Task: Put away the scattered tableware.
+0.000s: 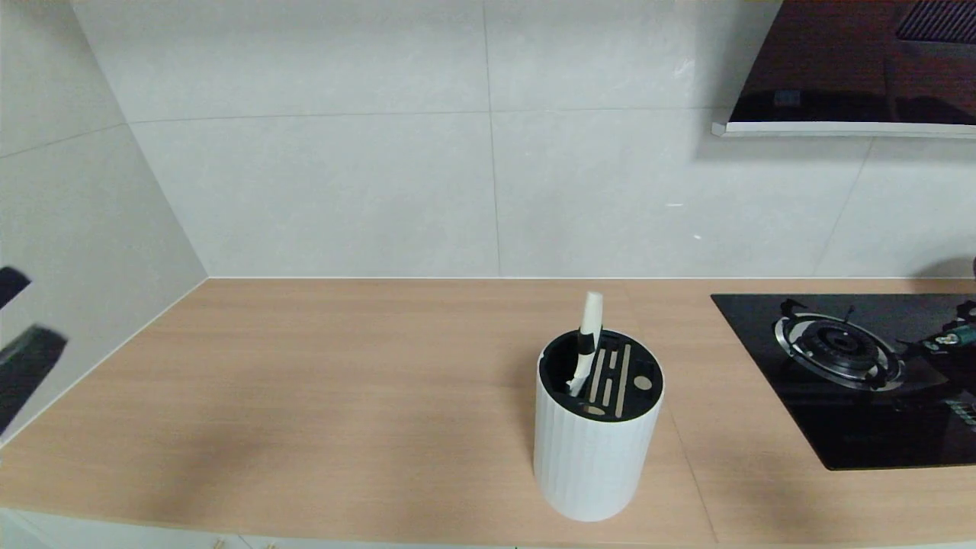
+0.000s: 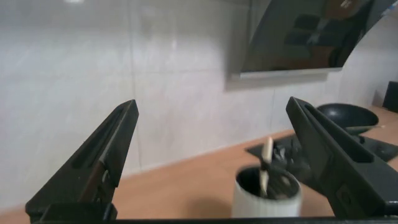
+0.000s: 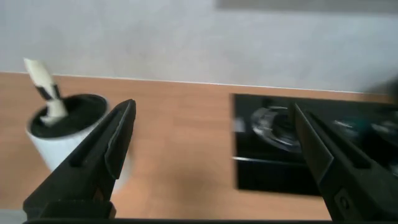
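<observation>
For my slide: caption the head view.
White ribbed holder holding one cream-handled utensil, on a wooden counter beside a gas hob.

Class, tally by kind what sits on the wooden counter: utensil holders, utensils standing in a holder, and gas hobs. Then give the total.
White ribbed cylindrical utensil holder with a black slotted top: 1
Cream-and-black-handled utensil standing in the holder: 1
Black glass gas hob: 1
Total: 3

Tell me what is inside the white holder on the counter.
One cream utensil with a black band stands tilted in the large opening of the white holder; the narrow slots look empty. Its lower end is hidden inside, so its kind is unclear.
</observation>
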{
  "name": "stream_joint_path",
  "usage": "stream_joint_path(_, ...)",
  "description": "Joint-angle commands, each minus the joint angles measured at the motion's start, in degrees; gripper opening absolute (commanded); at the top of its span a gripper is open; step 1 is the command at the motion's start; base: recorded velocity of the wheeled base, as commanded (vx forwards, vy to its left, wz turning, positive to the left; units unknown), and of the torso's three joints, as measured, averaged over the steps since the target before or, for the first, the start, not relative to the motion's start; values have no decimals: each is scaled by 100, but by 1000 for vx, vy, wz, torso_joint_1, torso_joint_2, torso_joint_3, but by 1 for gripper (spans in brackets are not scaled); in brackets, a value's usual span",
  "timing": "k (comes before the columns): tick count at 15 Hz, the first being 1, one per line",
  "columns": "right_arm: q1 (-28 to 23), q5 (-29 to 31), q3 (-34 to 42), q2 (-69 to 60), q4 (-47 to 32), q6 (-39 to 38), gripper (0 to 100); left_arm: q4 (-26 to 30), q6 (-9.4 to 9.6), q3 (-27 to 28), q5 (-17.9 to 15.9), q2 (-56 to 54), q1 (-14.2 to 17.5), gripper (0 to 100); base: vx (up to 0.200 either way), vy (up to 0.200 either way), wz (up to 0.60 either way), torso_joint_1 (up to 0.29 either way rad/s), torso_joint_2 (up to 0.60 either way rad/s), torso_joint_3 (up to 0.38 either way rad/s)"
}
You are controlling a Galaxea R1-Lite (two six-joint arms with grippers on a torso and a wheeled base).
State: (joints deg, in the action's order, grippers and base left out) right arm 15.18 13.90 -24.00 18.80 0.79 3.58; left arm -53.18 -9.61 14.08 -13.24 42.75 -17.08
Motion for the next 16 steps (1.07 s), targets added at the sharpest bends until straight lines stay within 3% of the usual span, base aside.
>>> stream_joint_path(1,-261,60,-122,-1317,-712,55,100,1740,-156,279,-56,-2122,425,100,0,0,0,0,0,0)
stream_joint_path(4,-525,403,-113,-1309,-686,63,100,2909,-164,200,-346,-3352,864,100,0,0,0,0,0,0)
stream_joint_path(5,-938,412,1,-1309,-686,46,100,3358,-103,139,-285,-3757,1014,100,0,0,0,0,0,0)
stream_joint_path(7,-1500,307,150,-1642,-738,63,100,3032,-85,33,111,-3722,1207,100,0,0,0,0,0,0)
stream_joint_path(8,-1562,131,326,-1862,-791,90,100,3147,-6,-142,67,-3880,1515,100,0,0,0,0,0,0)
stream_joint_path(9,-1553,236,511,-1871,-738,63,100,3463,214,-406,32,-4205,1717,100,0,0,0,0,0,0)
stream_joint_path(10,-1553,482,625,-1880,-633,28,100,3630,468,-819,102,-4275,1761,100,0,0,0,0,0,0)
stream_joint_path(11,-1553,500,810,-1880,-484,-16,100,3366,618,-1408,278,-4275,1761,100,0,0,0,0,0,0)
stream_joint_path(13,-1553,491,1319,-1880,-88,-33,100,4386,767,-1399,427,-4275,1761,100,0,0,0,0,0,0)
stream_joint_path(14,-1553,482,1750,-1880,299,-42,100,5036,934,-1408,559,-4275,1761,100,0,0,0,0,0,0)
stream_joint_path(16,-1553,394,2392,-1880,879,-33,100,5142,1031,-1355,709,-4275,1761,100,0,0,0,0,0,0)
